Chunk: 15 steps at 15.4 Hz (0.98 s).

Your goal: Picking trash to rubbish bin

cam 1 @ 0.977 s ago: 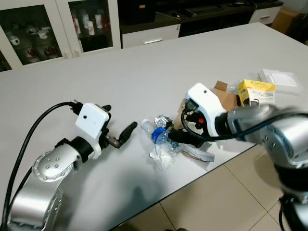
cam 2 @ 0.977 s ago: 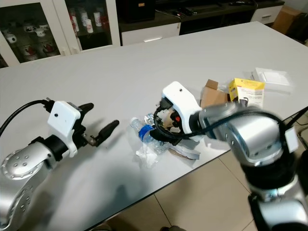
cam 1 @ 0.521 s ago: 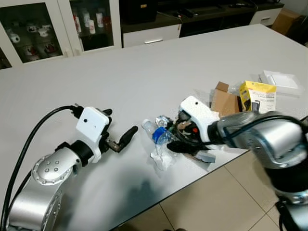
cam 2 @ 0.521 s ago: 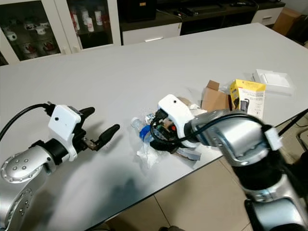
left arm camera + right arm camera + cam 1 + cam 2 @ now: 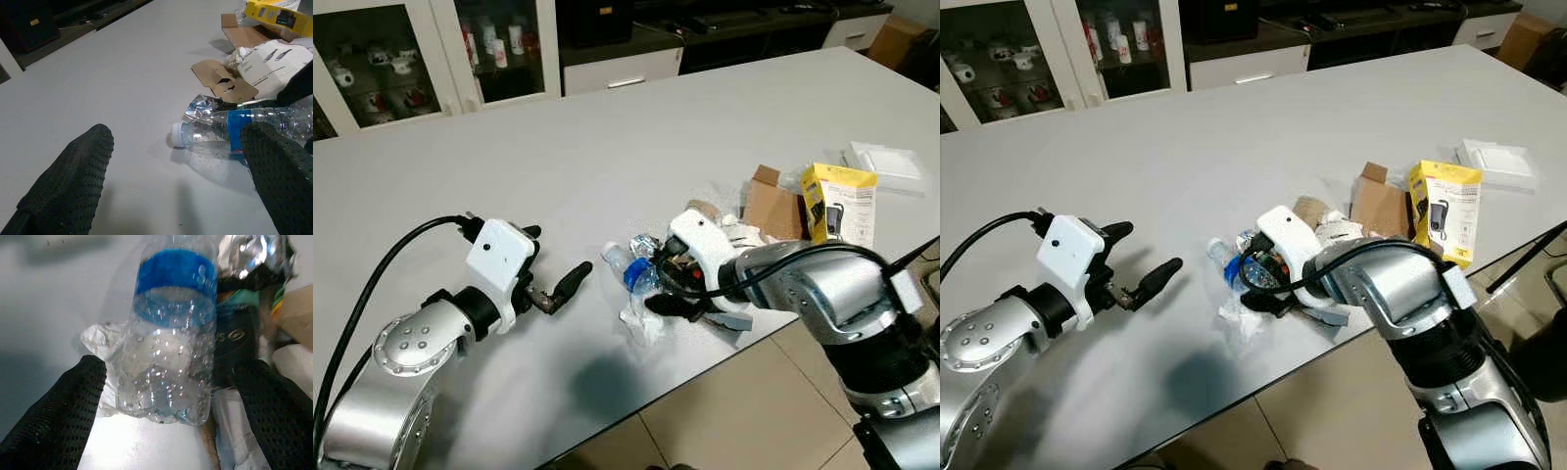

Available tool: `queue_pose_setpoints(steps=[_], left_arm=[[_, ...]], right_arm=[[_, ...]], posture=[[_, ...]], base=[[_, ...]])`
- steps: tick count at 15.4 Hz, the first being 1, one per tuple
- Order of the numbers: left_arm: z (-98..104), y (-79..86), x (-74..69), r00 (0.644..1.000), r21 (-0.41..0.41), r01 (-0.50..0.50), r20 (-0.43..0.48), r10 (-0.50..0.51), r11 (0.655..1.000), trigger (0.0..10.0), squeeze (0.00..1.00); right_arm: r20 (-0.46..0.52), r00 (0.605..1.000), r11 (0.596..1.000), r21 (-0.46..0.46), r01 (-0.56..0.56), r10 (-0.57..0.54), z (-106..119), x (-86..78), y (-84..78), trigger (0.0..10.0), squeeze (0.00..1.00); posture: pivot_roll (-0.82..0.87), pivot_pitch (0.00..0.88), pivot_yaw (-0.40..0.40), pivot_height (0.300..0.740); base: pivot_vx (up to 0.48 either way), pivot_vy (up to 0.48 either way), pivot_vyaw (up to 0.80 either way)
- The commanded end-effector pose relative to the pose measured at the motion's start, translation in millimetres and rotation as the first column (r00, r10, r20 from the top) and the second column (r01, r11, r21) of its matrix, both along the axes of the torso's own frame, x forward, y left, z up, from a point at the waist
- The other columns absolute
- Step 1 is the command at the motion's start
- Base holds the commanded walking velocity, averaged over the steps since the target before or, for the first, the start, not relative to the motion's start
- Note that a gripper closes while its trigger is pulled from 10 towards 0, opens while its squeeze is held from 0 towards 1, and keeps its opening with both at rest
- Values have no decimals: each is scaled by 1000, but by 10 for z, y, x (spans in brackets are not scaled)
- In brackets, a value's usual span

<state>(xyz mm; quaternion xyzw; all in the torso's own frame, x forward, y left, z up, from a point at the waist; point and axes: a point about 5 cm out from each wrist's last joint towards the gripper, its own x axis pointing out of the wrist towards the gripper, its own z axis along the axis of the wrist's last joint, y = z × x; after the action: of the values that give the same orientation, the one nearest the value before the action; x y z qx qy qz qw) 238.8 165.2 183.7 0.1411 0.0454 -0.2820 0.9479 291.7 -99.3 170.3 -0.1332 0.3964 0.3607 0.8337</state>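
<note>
The right gripper has closed in on the plastic bottle, fingers spread either side, seemingly not yet clamped. The left gripper waits open above the surface.

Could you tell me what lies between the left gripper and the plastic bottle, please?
Only bare white table; the left wrist view shows nothing between the left gripper and the plastic bottle.

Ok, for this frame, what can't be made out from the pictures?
- Bottle base: head views, hidden behind the right pincer.
- Whether that pincer's fingers touch the bottle: right wrist view, they sit either side of it, contact unclear.
- Dark wrapper: print half covered by the bottle.
- Yellow box text: too small.
- Rubbish bin: outside every frame.
</note>
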Motion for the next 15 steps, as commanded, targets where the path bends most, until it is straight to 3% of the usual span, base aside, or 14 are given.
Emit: queue_pose_setpoints(steps=[1, 3, 4, 5, 6, 8, 15], left_arm=[[25, -67, -27, 999, 1, 36, 4, -36, 999, 10000, 0], [18, -73, -33, 999, 3, 34, 3, -34, 999, 10000, 0], [19, -74, -42, 999, 6, 36, 1, -36, 999, 10000, 0], [23, -83, -60, 999, 4, 49, -4, -49, 999, 10000, 0], [29, -87, -83, 998, 2, 65, -9, -65, 998, 10000, 0], [35, -95, -112, 996, -9, 87, -18, -87, 996, 10000, 0], [21, -206, -326, 946, -52, 297, -122, -302, 953, 10000, 0]], right_arm=[[-22, 1000, 1000, -19, 14, -14, -76, -2, -42, 10000, 0], [-39, 999, 1000, -22, 13, -14, -113, 9, -49, 10000, 0], [-47, 999, 1000, -18, 15, -16, -129, 19, -52, 6157, 0], [-53, 998, 1000, -13, 17, -18, -143, 23, -58, 4392, 0], [-57, 998, 1000, -11, 20, -20, -157, 25, -62, 1098, 0], [-59, 998, 1000, -8, 20, -20, -165, 26, -59, 0, 0], [-35, 999, 999, 36, 36, -35, -68, 68, -68, 0, 0]], posture=[[47, 84, -80, 740], [53, 84, -85, 740], [57, 86, -90, 740], [61, 85, -96, 740], [63, 85, -98, 740], [64, 83, -101, 740], [66, 66, -100, 740]], base=[[0, 0, 0], [0, 0, 0], [0, 0, 0], [0, 0, 0], [0, 0, 0], [0, 0, 0], [0, 0, 0]])
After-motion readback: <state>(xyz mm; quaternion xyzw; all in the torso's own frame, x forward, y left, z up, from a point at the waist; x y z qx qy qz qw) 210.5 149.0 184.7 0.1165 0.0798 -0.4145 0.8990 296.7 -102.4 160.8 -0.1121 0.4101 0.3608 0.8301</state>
